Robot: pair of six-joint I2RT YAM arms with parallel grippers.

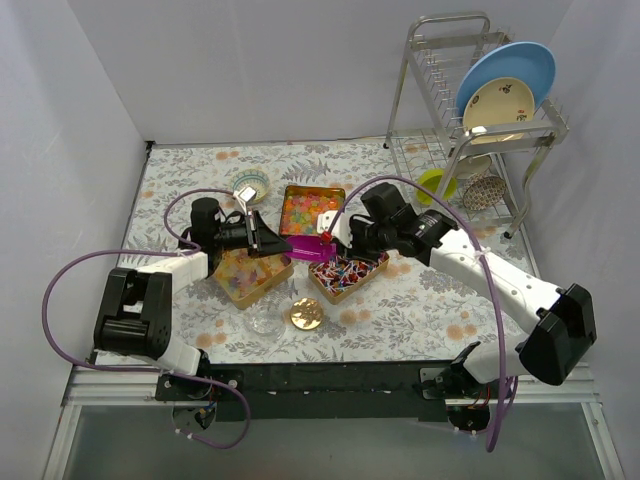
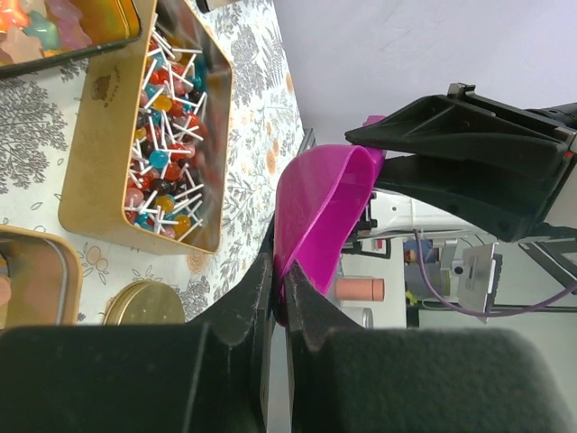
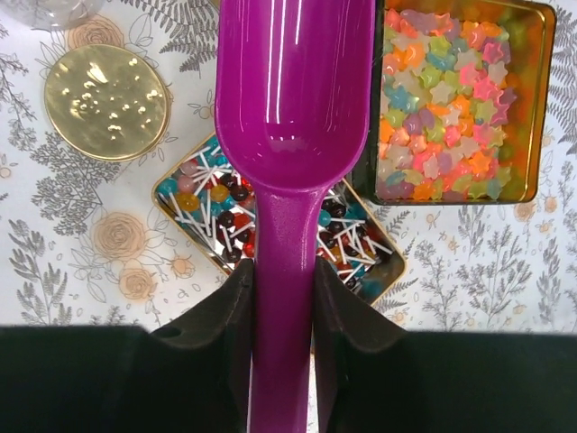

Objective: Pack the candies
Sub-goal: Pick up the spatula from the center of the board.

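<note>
On the floral counter [image 1: 420,300], a tin [image 2: 90,180] is set beneath the right tool [image 3: 281,271], with a gold lid [image 1: 306,314] off to one side.

Black-and-white arms [image 1: 490,270], looping purple cables [image 1: 44,305]

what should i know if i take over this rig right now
Right gripper: shut on the handle of the magenta scoop.
Left gripper: looks shut on the scoop's bowl rim, so both arms hold it.
Candies sit in three open tins: star jellies, lollipops and pale gummies.
The gold lid lies on the table beside a clear container.
Done: the scoop is in hand, but it is empty.
Left: one gripper lets go, then scoop and pack the candies. Nothing is visibly packed yet.
</note>
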